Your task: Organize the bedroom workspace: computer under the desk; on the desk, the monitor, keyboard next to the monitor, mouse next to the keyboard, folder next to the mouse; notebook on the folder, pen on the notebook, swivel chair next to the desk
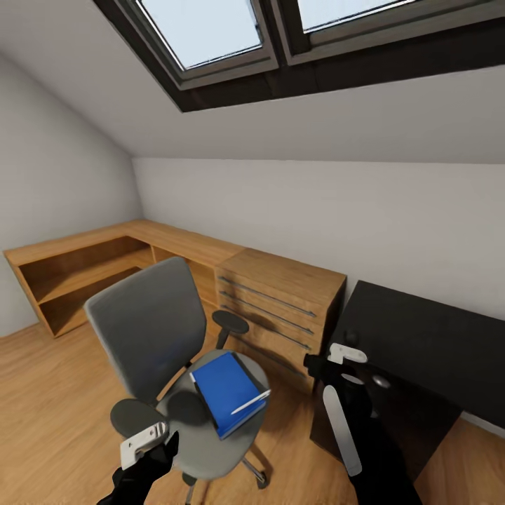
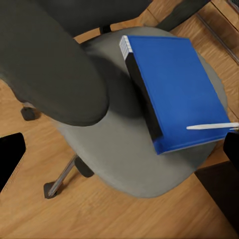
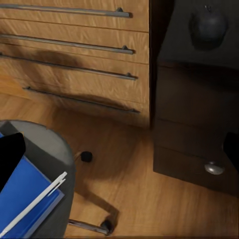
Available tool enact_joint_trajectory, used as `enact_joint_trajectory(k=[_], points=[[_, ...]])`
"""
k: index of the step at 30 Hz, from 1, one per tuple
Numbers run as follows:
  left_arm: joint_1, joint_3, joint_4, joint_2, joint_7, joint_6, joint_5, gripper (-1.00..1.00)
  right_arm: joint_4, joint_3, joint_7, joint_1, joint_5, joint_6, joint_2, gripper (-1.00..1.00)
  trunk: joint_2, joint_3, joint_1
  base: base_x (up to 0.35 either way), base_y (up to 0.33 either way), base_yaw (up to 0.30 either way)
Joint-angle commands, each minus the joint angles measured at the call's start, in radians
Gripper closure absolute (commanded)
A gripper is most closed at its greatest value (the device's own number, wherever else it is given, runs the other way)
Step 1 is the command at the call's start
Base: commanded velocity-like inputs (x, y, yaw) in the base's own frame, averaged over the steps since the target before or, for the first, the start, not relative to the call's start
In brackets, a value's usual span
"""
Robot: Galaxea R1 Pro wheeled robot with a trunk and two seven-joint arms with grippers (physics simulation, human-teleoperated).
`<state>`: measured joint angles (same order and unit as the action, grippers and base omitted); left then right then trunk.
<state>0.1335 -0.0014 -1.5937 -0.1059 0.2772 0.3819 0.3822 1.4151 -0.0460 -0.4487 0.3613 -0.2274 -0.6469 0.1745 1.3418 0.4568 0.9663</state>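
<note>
left gripper [image 1: 151, 440]: hovers low by the near armrest of the swivel chair [image 1: 151, 330]; honestly we can't tell if its jaws are apart or together.
swivel chair: well apart from the table, castors on wood floor, so we reckon it rolls if we shove anything on the seat.
folder [image 1: 226, 391]: lies flat on the seat, blue cover, white page edges. We'd guess stiff and fairly light, slick cover. Best hold looks like the edge overhanging the seat rim.
pen [image 1: 250, 402]: lies loose on the folder's near corner, poking past the edge. It probably rolls off if we tilt the folder, so take it first.
right gripper [image 1: 335, 359]: hangs between chair and table [image 1: 428, 344], jaws spread, holding nothing.
</note>
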Motion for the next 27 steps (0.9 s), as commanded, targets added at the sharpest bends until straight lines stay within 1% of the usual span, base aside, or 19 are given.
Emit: enact_joint_trajectory(k=[1, 8, 10, 11, 15, 18, 19, 21, 22, 23, 24, 25, 26, 27], points=[[0.000, 0.000, -0.002, 0.000, 0.007, 0.003, 0.010, -1.00, 0.001, -0.001, -0.010, 0.001, -0.010, -0.002, 0.000, -1.00, 0.001, 0.001, 0.000, -0.083, 0.101, 0.016], [0.000, 0.001, -0.003, 0.001, 0.007, 0.003, 0.010, -1.00, -0.003, -0.001, -0.010, 0.001, -0.010, -0.001, 0.000, -1.00, 0.001, 0.006, 0.000, -0.030, 0.037, 0.109], [0.000, 0.001, -0.003, 0.006, 0.007, 0.003, 0.010, -1.00, -0.008, -0.002, -0.009, 0.001, -0.010, -0.001, 0.000, -1.00, 0.001, 0.008, 0.000, -0.004, 0.005, 0.172], [0.000, 0.001, -0.003, 0.015, 0.007, 0.003, 0.010, -1.00, -0.014, -0.003, -0.009, 0.001, -0.010, 0.000, 0.000, -1.00, 0.001, 0.009, 0.000, -0.002, 0.002, 0.178], [0.000, 0.003, -0.004, 0.024, 0.008, 0.003, 0.010, -1.00, -0.023, -0.003, -0.009, 0.001, -0.010, 0.015, 0.000, -1.00, 0.001, 0.014, 0.000, -0.001, 0.001, 0.180], [0.000, 0.017, -0.005, 0.027, 0.007, 0.003, 0.012, -1.00, -0.038, -0.009, -0.008, 0.001, -0.010, 0.024, 0.000, -1.00, 0.001, 0.017, 0.000, 0.000, 0.000, 0.182], [0.000, 0.024, -0.006, 0.027, 0.007, 0.003, 0.012, -1.00, -0.043, -0.020, -0.008, 0.001, -0.010, 0.027, 0.000, -1.00, 0.001, 0.018, 0.000, 0.000, 0.000, 0.182], [0.000, 0.029, -0.006, 0.028, 0.007, 0.003, 0.012, -1.00, -0.046, -0.029, -0.008, 0.001, -0.010, 0.030, 0.000, -1.00, 0.001, 0.020, 0.000, 0.000, 0.000, 0.182], [0.000, 0.039, -0.006, 0.028, 0.007, 0.003, 0.012, -1.00, -0.048, -0.032, -0.008, 0.001, -0.010, 0.035, 0.000, -1.00, 0.001, 0.022, 0.000, 0.000, 0.000, 0.183], [0.000, 0.129, -0.006, 0.027, 0.007, 0.004, 0.016, -1.00, -0.073, -0.038, -0.008, 0.001, -0.009, 0.063, 0.000, -1.00, 0.001, 0.023, 0.000, 0.000, 0.000, 0.183], [0.000, 0.151, -0.006, 0.027, 0.007, 0.004, 0.017, -1.00, -0.079, -0.038, -0.008, 0.001, -0.009, 0.069, 0.000, -1.00, 0.001, 0.024, 0.000, 0.000, 0.000, 0.183], [0.000, 0.200, -0.006, 0.026, 0.007, 0.005, 0.021, -1.00, -0.091, -0.039, -0.008, 0.001, -0.009, 0.082, 0.000, -1.00, 0.001, 0.025, 0.000, 0.000, 0.000, 0.183], [0.000, 0.270, -0.006, 0.026, 0.007, 0.006, 0.034, -1.00, -0.110, -0.040, -0.007, 0.001, -0.010, 0.108, 0.000, -1.00, 0.001, 0.026, 0.000, 0.000, 0.000, 0.171], [0.000, 0.304, -0.006, 0.026, 0.007, 0.006, 0.049, -1.00, -0.128, -0.041, -0.006, 0.001, -0.010, 0.132, 0.000, -1.00, 0.001, 0.027, 0.000, 0.000, 0.000, 0.095]])
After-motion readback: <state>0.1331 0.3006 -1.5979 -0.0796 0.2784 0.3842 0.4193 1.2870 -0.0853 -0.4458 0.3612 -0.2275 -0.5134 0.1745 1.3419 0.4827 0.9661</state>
